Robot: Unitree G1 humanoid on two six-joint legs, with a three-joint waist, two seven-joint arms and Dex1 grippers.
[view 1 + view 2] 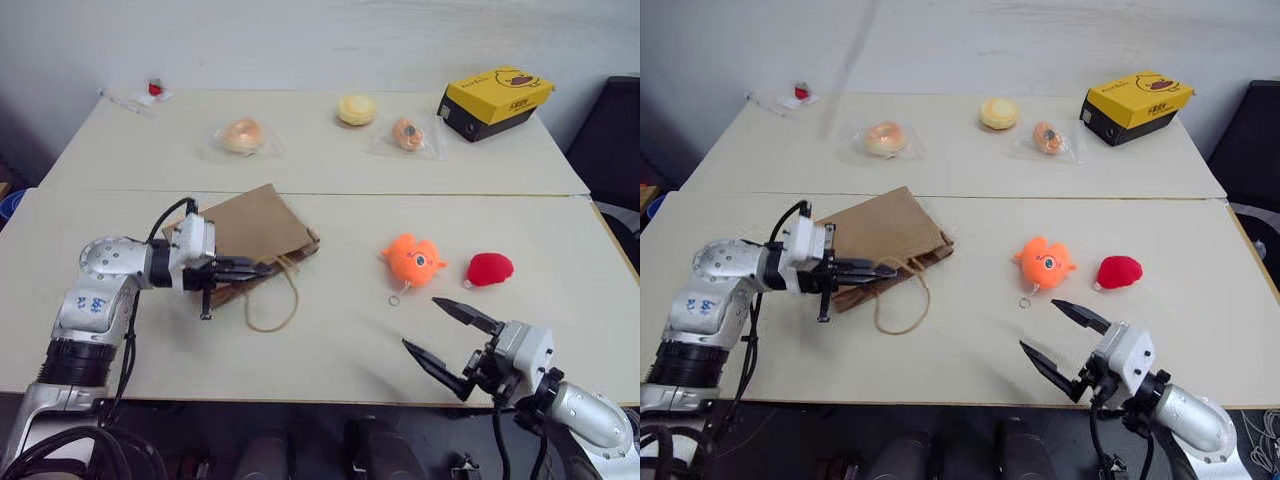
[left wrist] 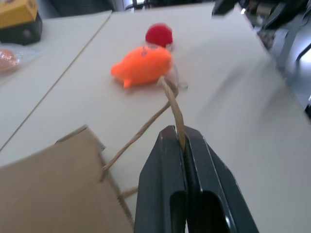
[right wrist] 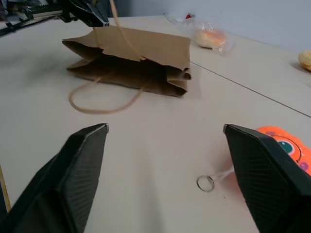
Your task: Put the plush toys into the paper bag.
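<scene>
Left gripper (image 2: 183, 145) pinching paper bag (image 1: 250, 232) string handle (image 2: 171, 99); right gripper (image 1: 450, 340) spread wide, orange plush toy (image 1: 414, 259) and red plush toy (image 1: 489, 268) just beyond fingertips.

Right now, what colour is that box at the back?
The box is yellow over black; left eye view.

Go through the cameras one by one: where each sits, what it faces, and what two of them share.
Left and right eye views: head, looking down over the pale table, both arms visible.
Left wrist view: along the shut left hand pinching the tan string handle, toward the orange plush toy and red plush toy.
Right wrist view: between the open right hand fingers, toward the flat brown paper bag.
Both wrist views share bag and orange toy.
</scene>
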